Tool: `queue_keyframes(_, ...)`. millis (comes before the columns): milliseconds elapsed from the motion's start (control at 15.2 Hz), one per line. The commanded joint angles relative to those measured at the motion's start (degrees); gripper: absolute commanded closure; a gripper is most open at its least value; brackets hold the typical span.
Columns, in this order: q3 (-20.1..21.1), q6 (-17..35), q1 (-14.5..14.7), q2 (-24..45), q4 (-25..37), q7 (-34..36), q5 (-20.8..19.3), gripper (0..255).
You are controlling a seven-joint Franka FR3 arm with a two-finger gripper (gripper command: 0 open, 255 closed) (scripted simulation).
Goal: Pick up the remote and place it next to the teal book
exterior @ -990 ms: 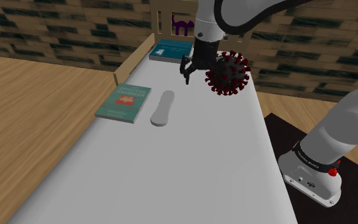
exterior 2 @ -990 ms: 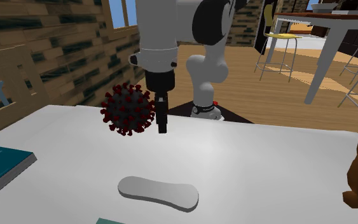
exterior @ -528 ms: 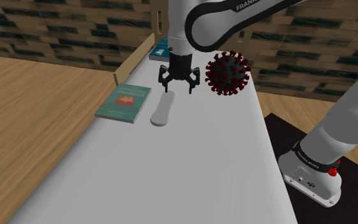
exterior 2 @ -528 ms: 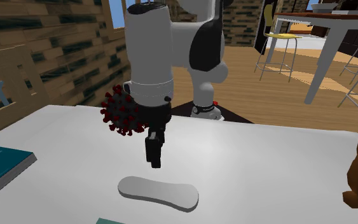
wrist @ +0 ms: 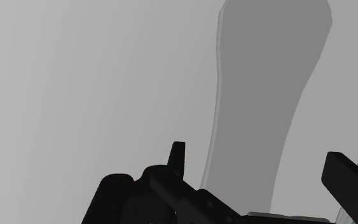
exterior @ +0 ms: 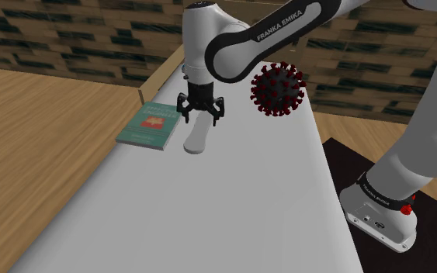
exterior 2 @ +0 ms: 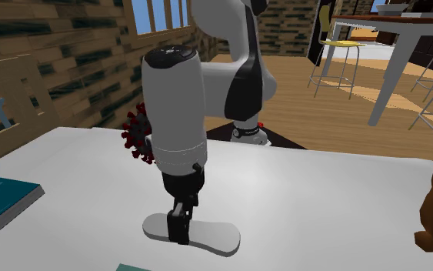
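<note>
In the shoulder view the gripper hangs low over the white table with its fingers spread apart, straddling the twelve o'clock end of the grey remote. The remote lies flat on the table, its length running from twelve to six o'clock. The teal book lies at nine o'clock of the remote, just beside it. A dark red spiky ball sits at two o'clock of the gripper.

In the second exterior view the gripper points straight down, its tips at the level of the remote and in front of the remote's nine o'clock half. From here the fingers line up one behind the other. The spiky ball shows at eleven o'clock of the gripper, partly behind the arm.

In the wrist view the two fingers stand wide apart with the remote running between them. Grey table shows between the remote and each finger, so neither touches it.
</note>
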Motion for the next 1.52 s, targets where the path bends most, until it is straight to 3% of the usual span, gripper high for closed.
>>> queue_keyframes(0,-0.37,1.31,0.31,1.09,-0.40,0.59,-0.88,0)
queue_keyframes(726,-0.82,2.90,0.69,2.31,-1.00,1.25,-1.88,0)
queue_keyframes(792,-0.82,2.90,0.69,2.31,-1.00,1.25,-1.88,255)
queue_keyframes(1452,-0.64,2.29,0.55,1.85,-0.77,1.00,-1.50,255)
